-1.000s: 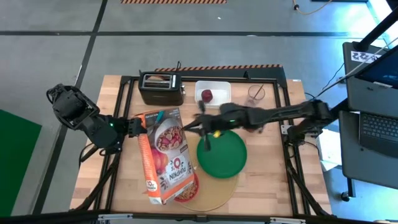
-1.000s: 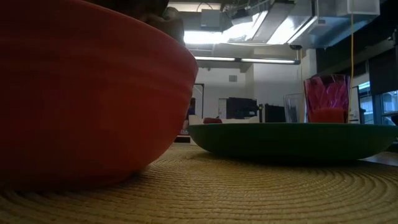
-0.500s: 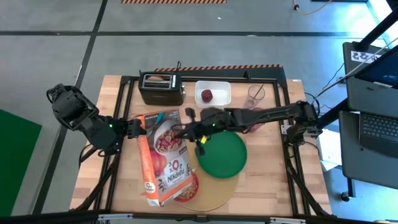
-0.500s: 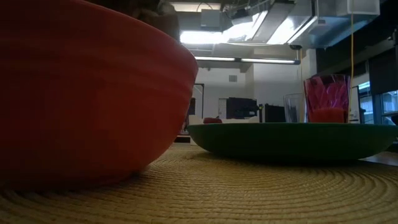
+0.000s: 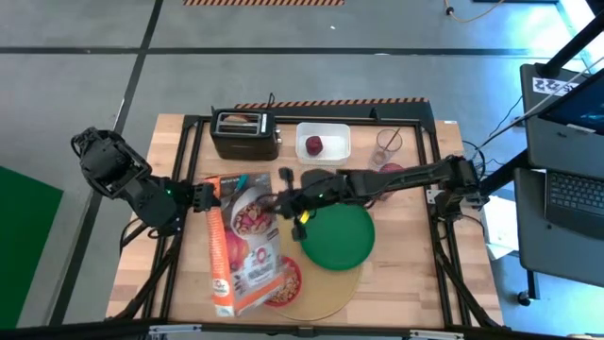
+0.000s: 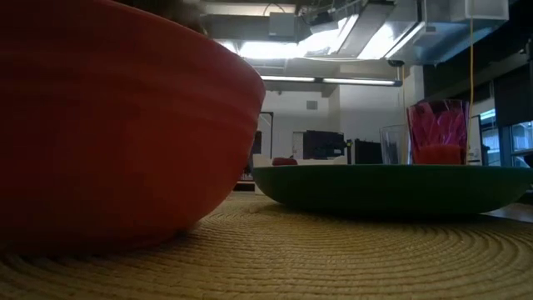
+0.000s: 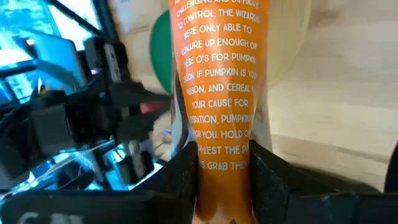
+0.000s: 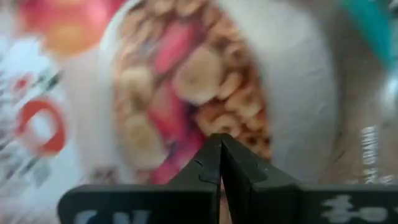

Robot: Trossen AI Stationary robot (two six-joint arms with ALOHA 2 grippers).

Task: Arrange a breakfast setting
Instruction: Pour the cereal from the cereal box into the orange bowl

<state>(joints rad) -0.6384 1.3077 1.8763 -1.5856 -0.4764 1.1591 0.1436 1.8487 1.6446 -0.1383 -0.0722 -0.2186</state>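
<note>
From where I stand, the left gripper (image 5: 203, 195) has the tall orange-sided soft cereal bag (image 5: 243, 241) clamped by its narrow edge, its fingers (image 7: 180, 180) pressed on either side of the printed orange panel, and the bag hangs tipped over the smaller red bowl (image 5: 288, 280) at the near edge of the large round tan woven mat (image 5: 332, 293). The right gripper (image 5: 279, 200) reaches across with its fingers pinched together, its tip close against the bag's printed front; whether it touches I cannot tell.

The worry is the pour. The grip sits at one end of a long bag, so the far end could swing or slip, and cereal might scatter onto the mat or the wooden worktop (image 5: 396, 269) instead of into the bowl. A nudge from the right gripper could twist the bag in the left one's hold. The round green plate (image 5: 337, 234) lies just beside the bowl, so a swinging bag could knock it. The small red apple (image 5: 313, 144) and the translucent pink cup (image 5: 388, 144) sit well behind, out of harm's way.
</note>
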